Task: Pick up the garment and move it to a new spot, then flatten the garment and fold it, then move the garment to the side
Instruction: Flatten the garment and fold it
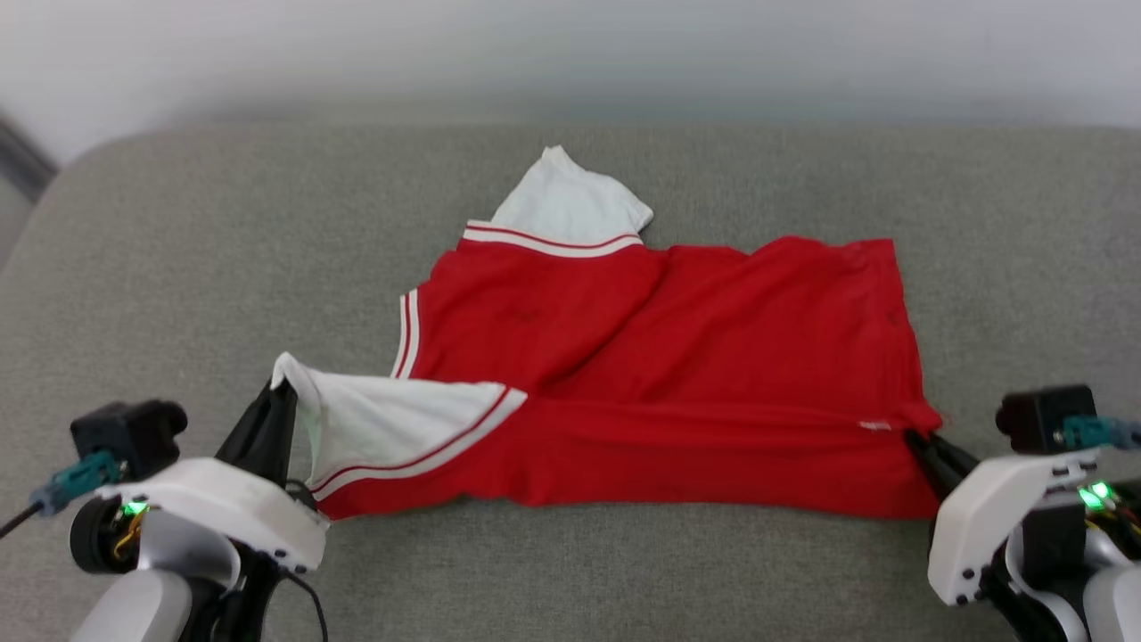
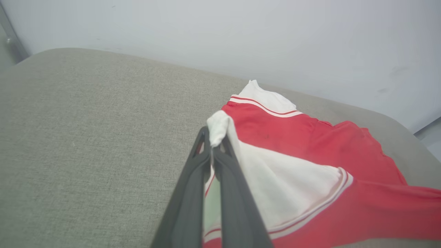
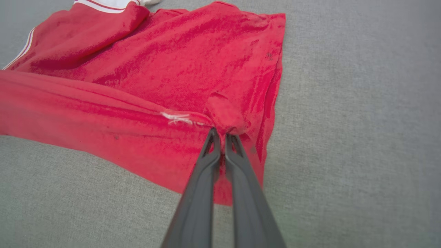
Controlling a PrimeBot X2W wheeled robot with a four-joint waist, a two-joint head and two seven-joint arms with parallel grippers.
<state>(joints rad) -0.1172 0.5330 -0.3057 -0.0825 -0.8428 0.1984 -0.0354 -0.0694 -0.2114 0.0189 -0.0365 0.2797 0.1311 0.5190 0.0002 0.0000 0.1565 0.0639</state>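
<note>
The garment (image 1: 677, 357), a red jersey with white, red-striped sleeve ends, lies spread across the grey cushion, its near edge lifted and pulled taut. My left gripper (image 1: 278, 392) is shut on the tip of the white near sleeve (image 2: 217, 129). At the right, my right gripper (image 1: 918, 439) is shut on a pinch of the red hem corner (image 3: 225, 117). The other white sleeve (image 1: 570, 209) lies at the far side. No print shows on the face turned up.
The grey fabric cushion (image 1: 178, 267) stretches wide on both sides, with a rounded far edge against a pale wall (image 1: 570, 53). Free cushion lies left of the garment and in front of it.
</note>
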